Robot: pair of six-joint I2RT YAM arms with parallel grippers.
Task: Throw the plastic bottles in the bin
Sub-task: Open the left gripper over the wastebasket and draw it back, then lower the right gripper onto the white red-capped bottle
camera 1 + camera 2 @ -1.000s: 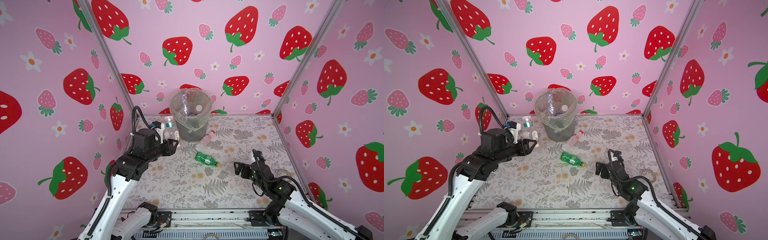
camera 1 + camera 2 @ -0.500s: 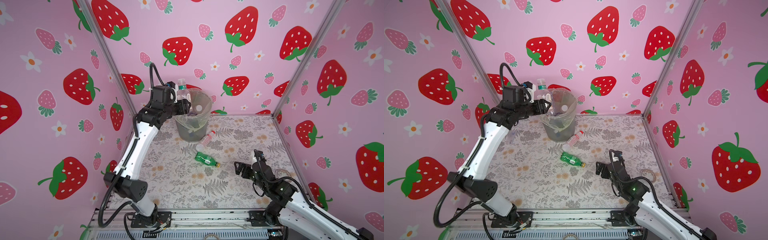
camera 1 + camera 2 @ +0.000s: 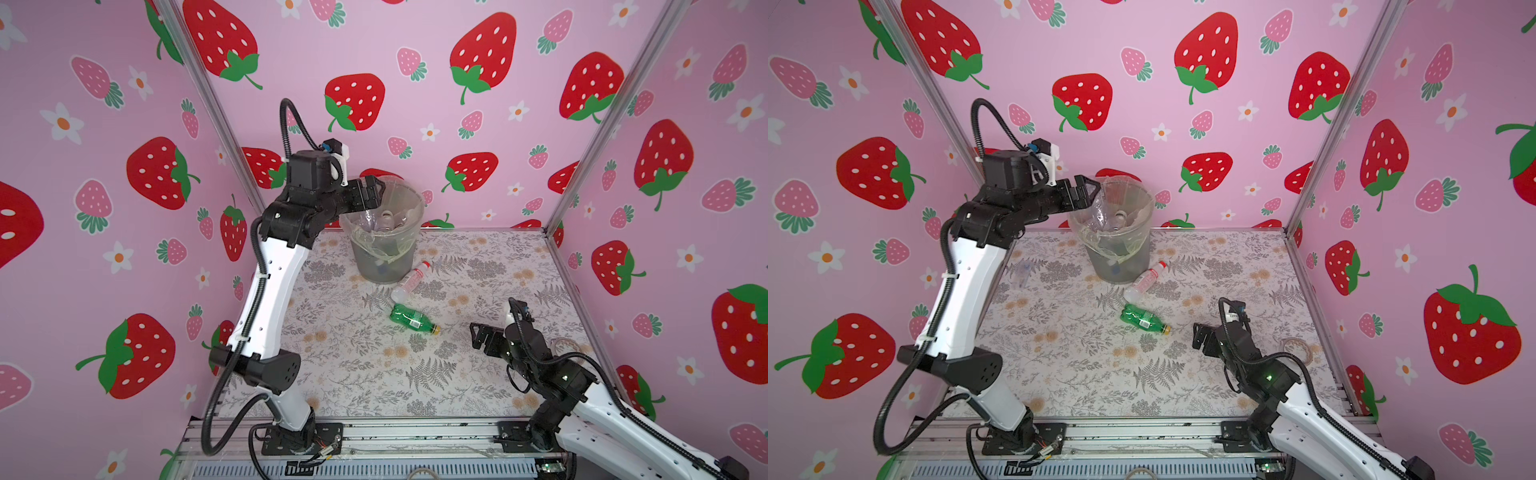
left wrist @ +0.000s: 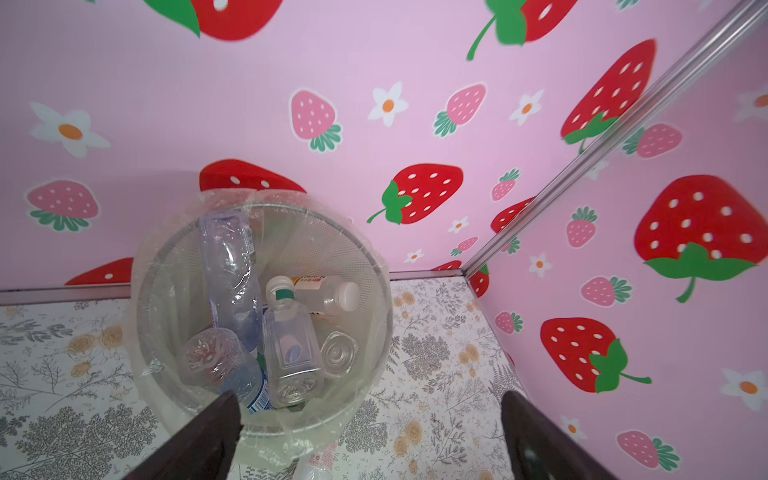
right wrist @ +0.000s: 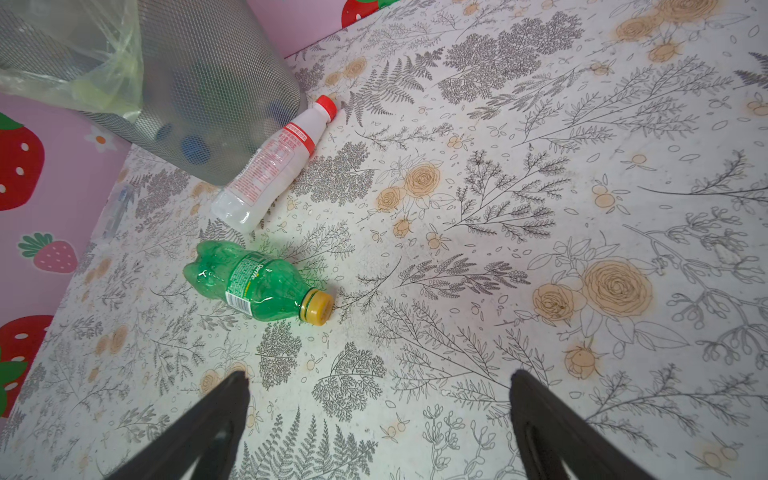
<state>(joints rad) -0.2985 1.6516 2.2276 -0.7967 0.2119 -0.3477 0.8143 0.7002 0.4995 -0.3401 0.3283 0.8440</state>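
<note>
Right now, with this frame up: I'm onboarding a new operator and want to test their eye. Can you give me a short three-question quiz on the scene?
1. True or false: the left hand above the bin is shut on a bottle.
2. The green bottle lying on the table has a cap that is: A red, B yellow, C blue.
3. Which lies closer to the bin's base, the green bottle or the red-capped bottle?
Key: 1 false, the left hand is open and empty; 2 B; 3 the red-capped bottle.
</note>
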